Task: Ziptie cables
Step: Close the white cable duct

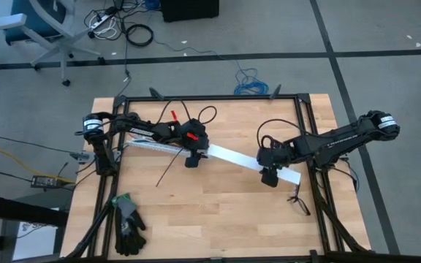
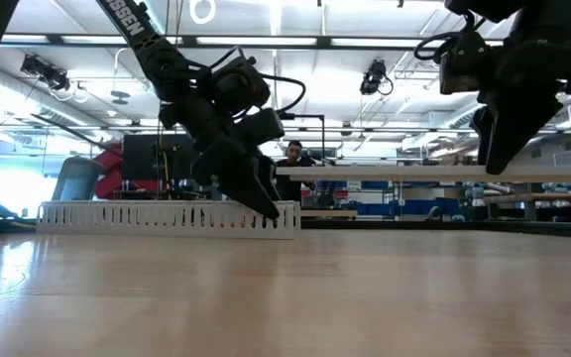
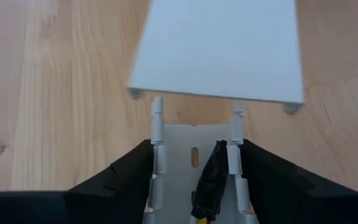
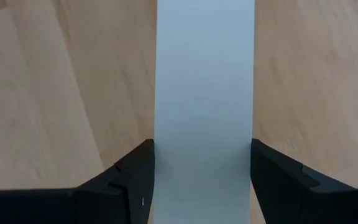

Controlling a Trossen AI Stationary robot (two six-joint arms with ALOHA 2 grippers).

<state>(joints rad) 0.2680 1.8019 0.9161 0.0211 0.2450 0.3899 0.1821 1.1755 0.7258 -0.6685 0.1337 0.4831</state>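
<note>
Black gloves [image 1: 128, 225] nearest, dumped at the near-left corner of the wooden table [image 1: 218, 219]. Spectacles [image 1: 298, 201] near the right edge, just nearer than the right arm.

Ziptie [image 1: 168, 166] flat on the bare wood, left of centre, running diagonally from beside the left gripper toward the near-left. Touched by neither gripper.

Left gripper [image 1: 193, 157] down at the right-hand end of the white slotted duct [image 2: 167, 215], which sits on the table at the far-left. Fingers [image 3: 123, 180] closed against the duct's two outer walls, one on each side (no visible gap in the wrist view).

Cables [image 3: 210, 180] inside that duct, between the slotted walls: only a dark plug with a bit of yellow-orange wire below it visible, so can't tell how the rest of the bundle lies.

Right gripper [image 1: 270, 175] right of centre, clamped across the flat white cover strip [image 1: 232, 157], fingers [image 4: 129, 180] pressed on both long edges. Strip runs from the right gripper back toward the left gripper, and in the low view sits level and clear above the duct's top (lifted, not resting on the table).
</note>
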